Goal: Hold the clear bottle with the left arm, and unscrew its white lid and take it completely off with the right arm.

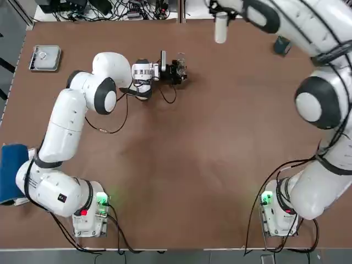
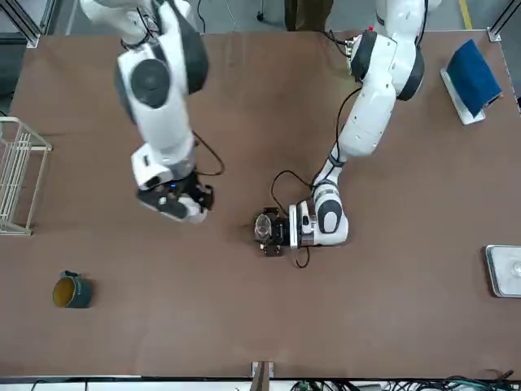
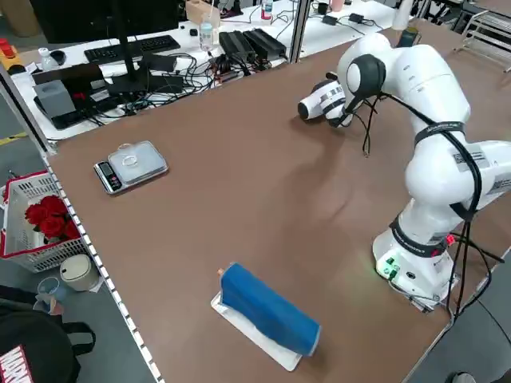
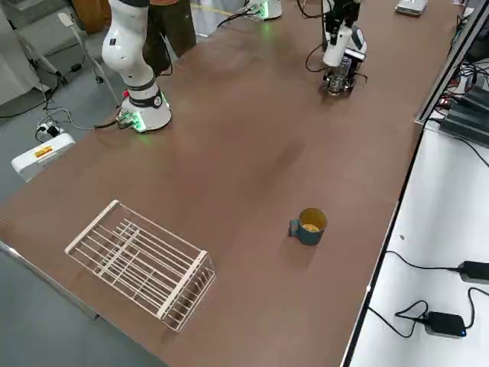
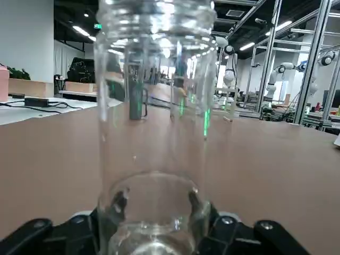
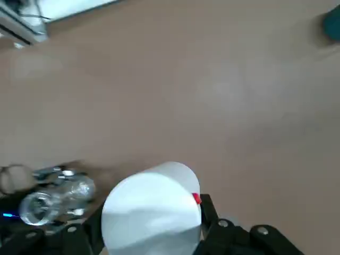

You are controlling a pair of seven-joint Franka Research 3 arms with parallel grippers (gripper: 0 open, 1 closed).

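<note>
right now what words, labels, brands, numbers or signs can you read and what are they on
None that I can read.
Green ceiling sign: too small to read.
Yellow label on the white box: too small to read.
Red and white label on the black bag: too blurred to read.
Bottle and white lid: no text shows on either.

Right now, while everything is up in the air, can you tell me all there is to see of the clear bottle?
The clear bottle looks like glass or hard plastic: smooth and see-through, with straight sides, a narrower ridged neck and a rounded rim round the base. No lid is on it, and its mouth is open. It stands about upright above the table, near its base between the black fingers of the left gripper. I can make out nothing inside.
</note>
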